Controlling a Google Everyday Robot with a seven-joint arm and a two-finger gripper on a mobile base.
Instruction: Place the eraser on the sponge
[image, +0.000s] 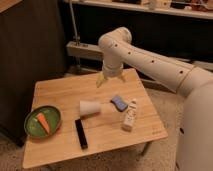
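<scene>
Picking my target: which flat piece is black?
The eraser, the long bar by the bowl; the sponge is short, blue. Pincer hangs over the table's far edge.

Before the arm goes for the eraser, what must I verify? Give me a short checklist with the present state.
1. Tool open and empty, above the table's far edge: ok.
2. Eraser lies flat, top uncovered: ok.
3. Sponge top bare: ok.
4. Cup lying between eraser and sponge, likely in the path: not ok.
5. Bottle clear of sponge: cannot tell.
</scene>
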